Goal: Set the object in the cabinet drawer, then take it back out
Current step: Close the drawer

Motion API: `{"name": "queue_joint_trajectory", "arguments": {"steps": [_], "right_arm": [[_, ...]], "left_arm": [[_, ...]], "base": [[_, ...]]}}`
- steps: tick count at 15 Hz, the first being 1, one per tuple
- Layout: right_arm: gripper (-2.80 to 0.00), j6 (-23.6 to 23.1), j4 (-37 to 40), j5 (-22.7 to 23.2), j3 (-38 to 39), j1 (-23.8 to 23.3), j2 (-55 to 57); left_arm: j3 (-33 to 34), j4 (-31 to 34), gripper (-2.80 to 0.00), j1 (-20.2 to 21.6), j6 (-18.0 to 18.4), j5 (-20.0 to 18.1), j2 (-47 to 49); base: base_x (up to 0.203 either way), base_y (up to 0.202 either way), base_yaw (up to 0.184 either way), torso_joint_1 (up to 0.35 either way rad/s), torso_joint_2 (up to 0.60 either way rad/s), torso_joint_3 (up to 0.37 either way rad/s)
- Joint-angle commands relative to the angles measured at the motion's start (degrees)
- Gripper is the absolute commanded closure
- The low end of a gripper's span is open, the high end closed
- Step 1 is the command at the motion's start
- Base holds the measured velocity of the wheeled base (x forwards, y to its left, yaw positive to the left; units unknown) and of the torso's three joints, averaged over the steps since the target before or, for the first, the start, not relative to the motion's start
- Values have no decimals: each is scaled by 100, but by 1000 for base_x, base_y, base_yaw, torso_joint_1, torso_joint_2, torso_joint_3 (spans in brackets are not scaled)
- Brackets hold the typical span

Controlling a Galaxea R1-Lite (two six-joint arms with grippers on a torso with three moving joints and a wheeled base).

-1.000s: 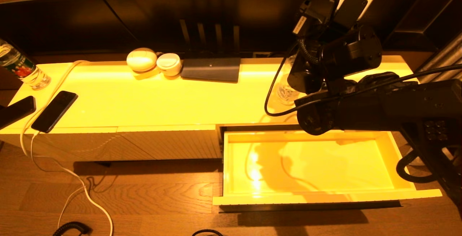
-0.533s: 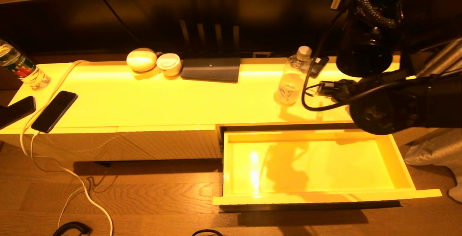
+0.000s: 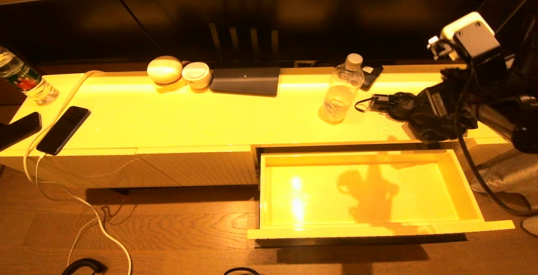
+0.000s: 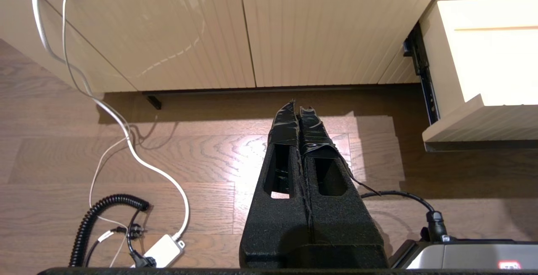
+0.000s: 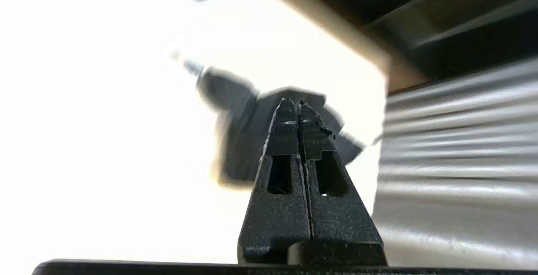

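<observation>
The cabinet drawer (image 3: pixel 370 193) stands pulled fully out below the right end of the cabinet top (image 3: pixel 176 115), and its glossy inside holds nothing but reflections and a shadow. The likely object, a crumpled black bundle (image 3: pixel 414 109) with a short strap or plug at one side, lies on the cabinet top near the right front edge, just behind the open drawer; what exactly it is cannot be made out.

The right gripper (image 5: pixel 297 111) hovers over that bundle with its jaws pressed together and nothing between them. The left gripper (image 4: pixel 299 117), likewise closed and empty, hangs parked above the floor in front of the ribbed cabinet panels (image 4: pixel 235 35).

Judgement on progress: with the drawer open, empty, and the bundle on top, either the placing has not begun or the retrieval is complete; these views alone do not decide which.

On the cabinet top: a clear water bottle (image 3: pixel 341 90) stands left of the bundle, a dark phone (image 3: pixel 370 76) lies behind it at the back edge, and a grey pad (image 3: pixel 246 80) and two white round cases (image 3: pixel 178 72) sit along the back edge. At the left end lie two phones (image 3: pixel 63 130), one on a white cable (image 3: pixel 84 207) trailing to the wooden floor (image 3: pixel 176 233), and a second bottle (image 3: pixel 25 79) stands at the left back corner.
</observation>
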Motion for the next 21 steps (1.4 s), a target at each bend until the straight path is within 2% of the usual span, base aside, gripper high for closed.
{"name": "queue_joint_trajectory", "arguments": {"steps": [1,4,8,10,15,18,21], "right_arm": [[0,-47,2367,1411,548,-296,-977],[0,-783,2894,2390,1167,-347,-1294],[0,-1933,2955,4133,2171,-419,-1283],[0,-2430,2941,4668,2541,-431,-1025],[0,-2871,2891,5115,3434,-379,-813],[0,-2958,2869,5157,3818,-376,-621],[0,-2952,2877,5148,3815,-386,-350]], "left_arm": [[9,-3,0,0,2,-6,0],[9,-3,0,0,2,3,0],[9,-3,0,0,2,3,0],[9,-3,0,0,2,3,0],[9,-3,0,0,2,3,0],[9,-3,0,0,2,3,0],[9,-3,0,0,2,3,0]], "base": [[0,0,0,0,0,0],[0,0,0,0,0,0],[0,0,0,0,0,0],[0,0,0,0,0,0],[0,0,0,0,0,0],[0,0,0,0,0,0],[0,0,0,0,0,0]]}}
